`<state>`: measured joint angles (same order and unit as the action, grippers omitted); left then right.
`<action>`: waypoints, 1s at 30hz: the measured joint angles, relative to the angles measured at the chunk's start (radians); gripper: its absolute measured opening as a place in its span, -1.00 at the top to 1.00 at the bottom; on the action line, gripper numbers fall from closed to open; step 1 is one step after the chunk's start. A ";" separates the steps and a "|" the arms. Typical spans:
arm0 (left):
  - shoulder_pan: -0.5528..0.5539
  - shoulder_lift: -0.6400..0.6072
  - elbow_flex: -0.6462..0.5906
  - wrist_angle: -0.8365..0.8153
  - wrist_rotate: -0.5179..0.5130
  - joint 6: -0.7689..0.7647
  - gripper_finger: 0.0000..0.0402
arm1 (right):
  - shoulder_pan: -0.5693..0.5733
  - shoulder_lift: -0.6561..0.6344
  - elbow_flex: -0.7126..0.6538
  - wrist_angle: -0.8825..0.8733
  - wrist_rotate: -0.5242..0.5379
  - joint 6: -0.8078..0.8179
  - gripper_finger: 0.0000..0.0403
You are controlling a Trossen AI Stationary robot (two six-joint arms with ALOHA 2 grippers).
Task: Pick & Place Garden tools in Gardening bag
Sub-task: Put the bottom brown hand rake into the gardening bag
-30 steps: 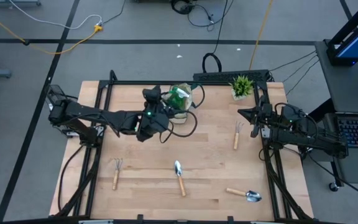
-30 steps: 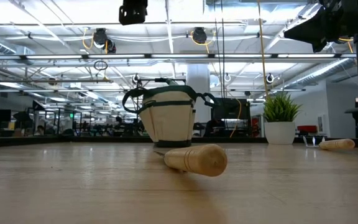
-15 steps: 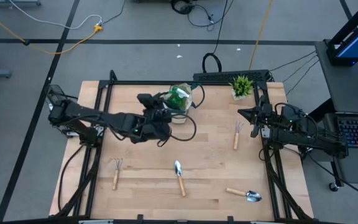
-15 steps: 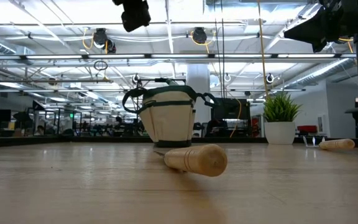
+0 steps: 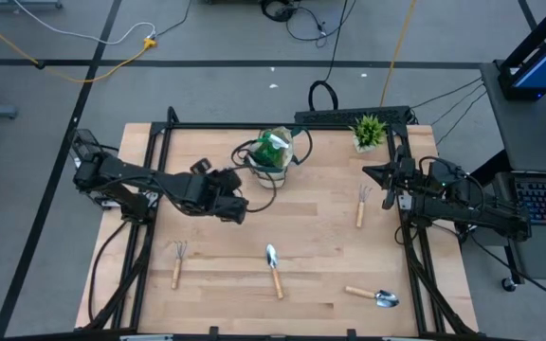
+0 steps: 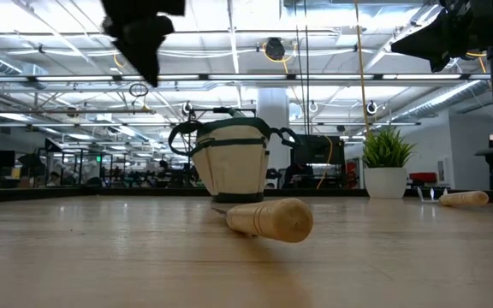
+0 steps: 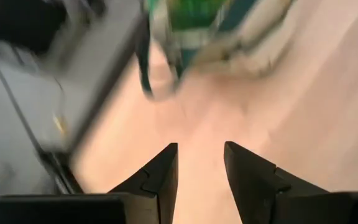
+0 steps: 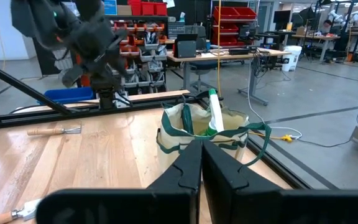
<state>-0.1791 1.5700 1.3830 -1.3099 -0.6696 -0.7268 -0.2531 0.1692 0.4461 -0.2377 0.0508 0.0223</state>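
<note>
The beige gardening bag (image 5: pixel 275 152) with a dark green band stands at the table's far middle, and a green thing shows in its mouth. It also shows in the low view (image 6: pixel 229 167) and the right wrist view (image 8: pixel 211 134). My left gripper (image 5: pixel 239 206) is open and empty above the table, left of and nearer than the bag (image 7: pixel 216 25); its fingertips (image 7: pixel 201 165) point toward the bag. Two wooden-handled fork rakes (image 5: pixel 176 263) (image 5: pixel 360 204) and two trowels (image 5: pixel 274 269) (image 5: pixel 374 296) lie flat on the table. My right gripper (image 5: pixel 375 178) is shut and empty, raised at the right side (image 8: pixel 201 155).
A small potted green plant (image 5: pixel 368 131) stands at the far right near the table's edge. A black frame rail (image 5: pixel 282 124) runs along the far edge. Bare wood lies between the bag and the near tools.
My left gripper has drawn back from beside the bag toward the table's left and near edges, staying above the table. The bag and the tools stand where they were.
</note>
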 joint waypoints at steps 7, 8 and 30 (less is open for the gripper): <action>-0.046 0.000 0.000 -0.258 0.234 -0.348 0.32 | 0.000 0.000 0.000 0.000 0.000 0.000 0.98; -0.059 0.000 0.000 -0.264 0.259 -0.378 0.32 | 0.000 0.000 0.000 0.000 0.000 0.000 0.98; -0.436 0.000 -0.274 -0.077 0.708 -1.036 0.32 | 0.000 0.000 0.000 0.000 0.000 0.000 0.98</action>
<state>-0.6148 1.5703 1.1090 -1.3871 0.0387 -1.7626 -0.2531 0.1692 0.4461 -0.2380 0.0507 0.0223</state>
